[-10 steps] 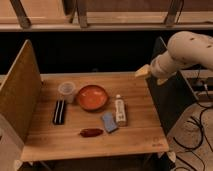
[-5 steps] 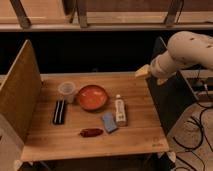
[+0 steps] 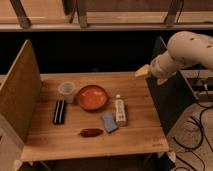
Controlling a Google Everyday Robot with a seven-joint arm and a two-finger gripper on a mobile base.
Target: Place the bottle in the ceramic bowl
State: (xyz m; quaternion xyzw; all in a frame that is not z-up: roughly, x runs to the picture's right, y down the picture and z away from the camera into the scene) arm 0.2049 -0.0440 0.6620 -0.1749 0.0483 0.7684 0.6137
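Task not begun: bottle [image 3: 120, 110] lies flat on table [image 3: 142, 135], just R of ceramic bowl [image 3: 92, 97]; bowl looks empty. Gripper [image 3: 142, 71] hovers well R of bowl, w/ claw apart, holding nothing. Left to do: reach, grab, lift, drop in bowl.

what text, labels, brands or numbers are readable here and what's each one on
No text can be read anywhere.
bottle: pale label, print too blurred to read.
black flat object: pale stripe, nothing legible.
blue block, ceramic bowl, plastic cup: no lettering visible.
gripper, in the air over the table's right rear edge, jaws open: no lettering visible.
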